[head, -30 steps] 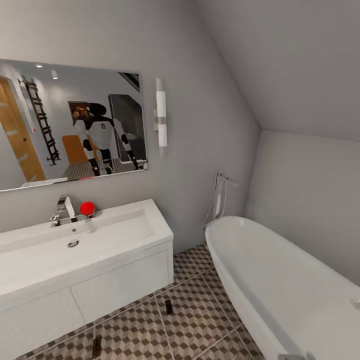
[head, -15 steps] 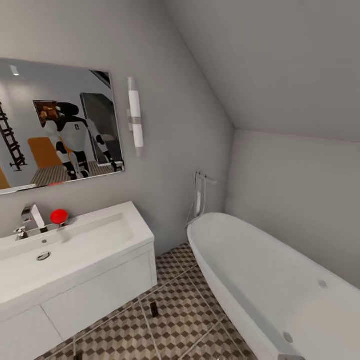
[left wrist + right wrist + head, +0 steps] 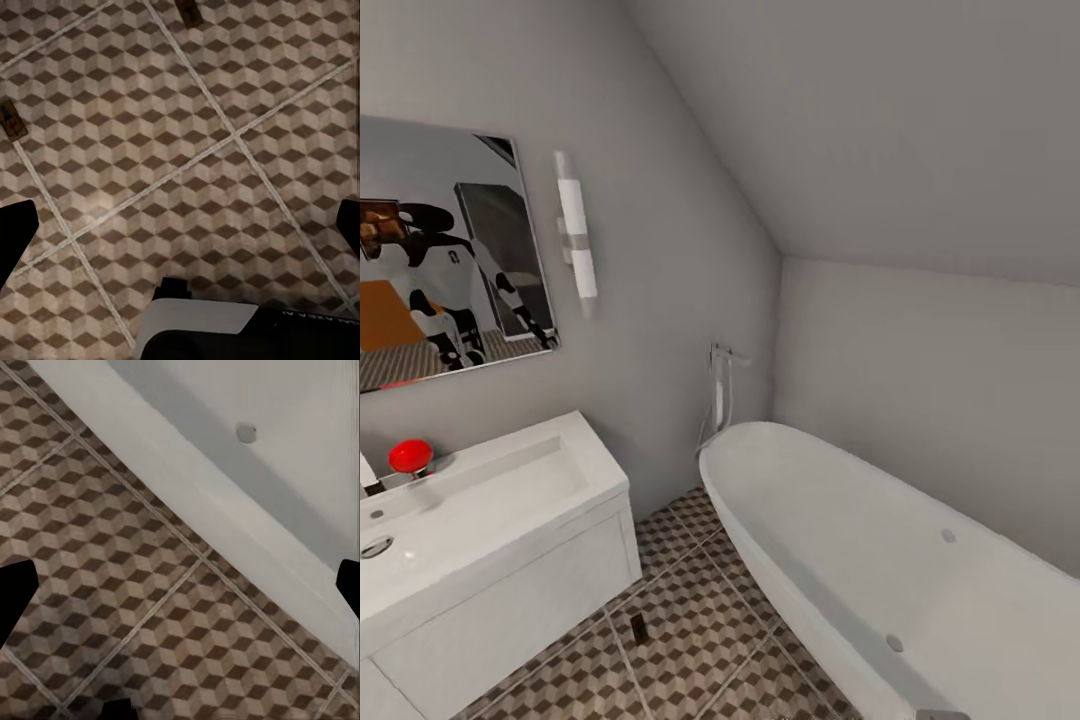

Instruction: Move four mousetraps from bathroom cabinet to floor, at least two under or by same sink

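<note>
One mousetrap [image 3: 638,627] lies on the cube-patterned bathroom floor [image 3: 700,620], just in front of the white sink vanity [image 3: 510,590]. In the left wrist view two mousetraps [image 3: 189,11] [image 3: 13,120] lie flat on the tiles, well apart from each other. My left gripper [image 3: 180,236] hangs open above bare tiles with nothing between its dark fingertips [image 3: 15,240]. My right gripper [image 3: 180,589] is open too, over the floor [image 3: 112,570] beside the bathtub's rim. The cabinet is in view.
A white bathtub [image 3: 880,560] fills the right side, its rim [image 3: 225,510] close to my right gripper. A floor-standing tap [image 3: 718,385] rises at its far end. A red object [image 3: 410,456] sits on the sink top. A mirror [image 3: 440,260] and wall lamp [image 3: 576,235] hang above.
The camera has swung to the right: sink and mirror slid toward the left edge, and more of the bathtub shows. The mousetrap by the vanity's left part has left the picture.
</note>
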Controlling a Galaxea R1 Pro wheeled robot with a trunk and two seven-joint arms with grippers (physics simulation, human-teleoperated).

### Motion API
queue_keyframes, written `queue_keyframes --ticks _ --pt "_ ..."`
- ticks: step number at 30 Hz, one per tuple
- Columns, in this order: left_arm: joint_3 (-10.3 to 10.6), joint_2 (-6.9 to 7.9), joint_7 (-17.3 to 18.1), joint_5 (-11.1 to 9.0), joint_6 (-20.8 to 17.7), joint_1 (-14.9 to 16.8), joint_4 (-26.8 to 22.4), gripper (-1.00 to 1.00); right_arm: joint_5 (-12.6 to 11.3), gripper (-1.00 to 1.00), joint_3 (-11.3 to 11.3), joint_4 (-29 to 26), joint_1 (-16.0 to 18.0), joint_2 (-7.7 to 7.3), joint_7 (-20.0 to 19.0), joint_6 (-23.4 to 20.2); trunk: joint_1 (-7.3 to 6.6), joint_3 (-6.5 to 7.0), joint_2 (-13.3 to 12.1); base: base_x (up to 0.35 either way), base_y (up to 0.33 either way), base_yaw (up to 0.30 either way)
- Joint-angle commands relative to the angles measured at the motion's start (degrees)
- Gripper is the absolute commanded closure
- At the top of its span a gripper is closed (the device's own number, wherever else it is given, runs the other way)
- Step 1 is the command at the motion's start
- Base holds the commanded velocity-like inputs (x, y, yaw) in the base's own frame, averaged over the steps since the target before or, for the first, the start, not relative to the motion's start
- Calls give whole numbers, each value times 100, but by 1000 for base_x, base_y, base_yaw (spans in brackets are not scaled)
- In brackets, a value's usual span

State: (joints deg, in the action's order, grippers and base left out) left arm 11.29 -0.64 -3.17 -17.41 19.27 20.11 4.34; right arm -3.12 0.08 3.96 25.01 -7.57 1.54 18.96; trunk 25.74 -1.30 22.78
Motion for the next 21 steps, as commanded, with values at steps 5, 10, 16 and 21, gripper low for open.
queue_keyframes --ticks 5,10,16,21 --pt "49 -33 4 -31 34 -43 24 -100 -31 -100 6 26 13 1 -5 40 4 -13 14 0 0 -280" --pt "49 -93 16 -34 40 -84 24 -100 -31 -100 8 26 13 1 -10 39 4 -13 14 0 0 -280" --pt "49 -133 24 -39 50 -101 18 -100 -31 -100 5 26 13 1 -28 38 4 -13 14 0 0 -280" --pt "49 -208 26 -42 54 -103 15 -100 -31 -100 6 26 13 1 -30 39 4 -13 14 0 0 -280"
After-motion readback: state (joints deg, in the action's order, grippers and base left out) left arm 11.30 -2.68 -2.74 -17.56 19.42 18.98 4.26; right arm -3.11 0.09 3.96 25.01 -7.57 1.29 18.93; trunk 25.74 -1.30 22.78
